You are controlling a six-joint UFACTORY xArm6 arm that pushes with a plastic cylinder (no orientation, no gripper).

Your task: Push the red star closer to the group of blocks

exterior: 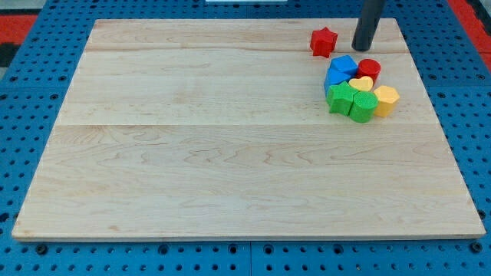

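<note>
- A pale wooden desk (230,153) is seen filling most of the view, laid on a blue perforated base (23,115) with red patches at the view's top corners
- The red star (324,41) is found near the view's top right, lying flat on the desk and apart from every other block
- The dark rod is seen coming down from the view's top edge, and my tip (361,47) is placed just to the view's right of the red star, with a narrow strip of bare wood between them
- No fingers are carried by the arm, so no released or clenched state can be told; nothing is grasped by the rod
- A tight group of blocks is gathered below the star and the tip, toward the view's right
- At the group's top a blue block (342,67) is seen, its exact shape hard to make out, with a red cylinder (370,69) touching it on the view's right
- A yellow heart (361,83) is wedged in the middle of the group
- Two green blocks (341,98) (362,106) are set side by side at the group's bottom, and a yellow block (386,100) is pressed against them on the view's right
- The tip is held above the group, nearest the red cylinder, without touching it
</note>
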